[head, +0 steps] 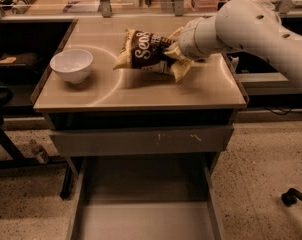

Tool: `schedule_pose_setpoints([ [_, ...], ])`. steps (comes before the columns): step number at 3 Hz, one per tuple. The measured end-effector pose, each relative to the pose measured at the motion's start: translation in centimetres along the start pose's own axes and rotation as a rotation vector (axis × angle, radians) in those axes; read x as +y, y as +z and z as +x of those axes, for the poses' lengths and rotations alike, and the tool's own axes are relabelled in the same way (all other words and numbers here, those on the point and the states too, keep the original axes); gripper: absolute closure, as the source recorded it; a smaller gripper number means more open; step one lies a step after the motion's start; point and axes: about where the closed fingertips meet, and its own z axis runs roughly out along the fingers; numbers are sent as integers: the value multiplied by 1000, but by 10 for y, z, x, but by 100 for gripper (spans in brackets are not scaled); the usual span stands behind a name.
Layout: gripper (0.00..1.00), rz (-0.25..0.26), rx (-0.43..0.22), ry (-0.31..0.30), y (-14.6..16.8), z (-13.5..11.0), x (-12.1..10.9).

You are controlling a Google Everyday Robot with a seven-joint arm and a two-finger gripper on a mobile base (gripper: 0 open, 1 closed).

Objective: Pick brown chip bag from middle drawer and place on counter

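gripper [174,54] with brown chip bag [142,54] above counter [141,93]

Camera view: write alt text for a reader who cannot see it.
The robot's gripper holds the brown chip bag over the beige counter, to the right of a white bowl. Below, the middle drawer stands pulled open.

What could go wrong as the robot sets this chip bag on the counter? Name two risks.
1. The gripper meets the brown chip bag only at its right end; the rest juts out leftward, so it might flop or slide on release.
2. The white bowl stands on the counter left of the bag; a leftward sweep could knock it.
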Motion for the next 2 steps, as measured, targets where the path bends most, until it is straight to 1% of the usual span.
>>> schedule_pose_setpoints([
  [1,100,-1,12,-4,21,17,16],
  [2,81,0,12,-5,22,17,17],
])
